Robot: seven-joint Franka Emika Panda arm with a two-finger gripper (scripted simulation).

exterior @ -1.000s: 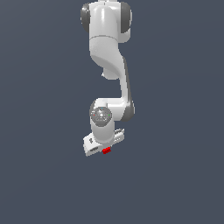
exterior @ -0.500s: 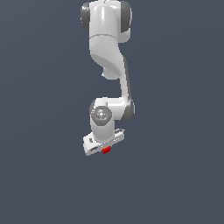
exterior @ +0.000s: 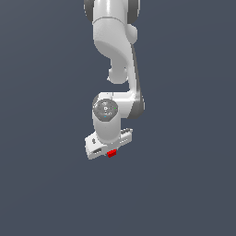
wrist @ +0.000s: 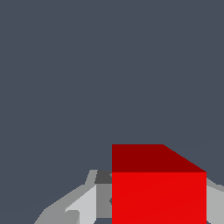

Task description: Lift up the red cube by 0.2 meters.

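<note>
White and blocky, the Panda's two-finger gripper (exterior: 109,151) sits clamped on the small, matte, bright red cube (exterior: 111,154), as far as I can judge: in the exterior view the cube peeks out right under the hand, and in the wrist view the cube (wrist: 159,197) fills the space between pale grey fingers (wrist: 83,205) on either side of it. Reading the exterior view from its left to its right, I see plain dark grey-blue ground, then the white jointed arm (exterior: 113,60) hanging down through the middle with the hand and cube at its lower end, then the same bare ground again. No shadow or edge tells me whether the cube rests on the surface or is already off it, so I cannot say how much height is gained. My judgement: the grasp is done, and the lift itself is what remains or is under way.
</note>
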